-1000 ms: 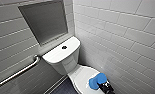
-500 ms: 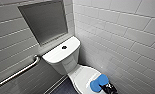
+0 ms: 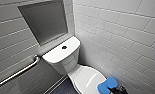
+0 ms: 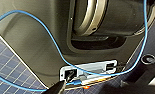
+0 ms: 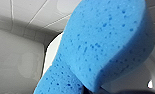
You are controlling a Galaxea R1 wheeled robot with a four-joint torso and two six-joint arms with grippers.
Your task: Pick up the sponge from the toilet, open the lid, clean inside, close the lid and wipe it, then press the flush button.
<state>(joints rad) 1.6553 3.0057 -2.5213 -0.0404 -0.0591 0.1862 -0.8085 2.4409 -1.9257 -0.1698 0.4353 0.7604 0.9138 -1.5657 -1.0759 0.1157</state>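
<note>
Your right gripper point(image 3: 117, 90) had the sponge point(image 3: 107, 85) clamped near the shut lid point(image 3: 86, 77); opening it probably meant hooking under its front edge.

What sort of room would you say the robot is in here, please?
Most likely a tiled bathroom: a white toilet with its lid down, a metal grab bar on the wall.
</note>
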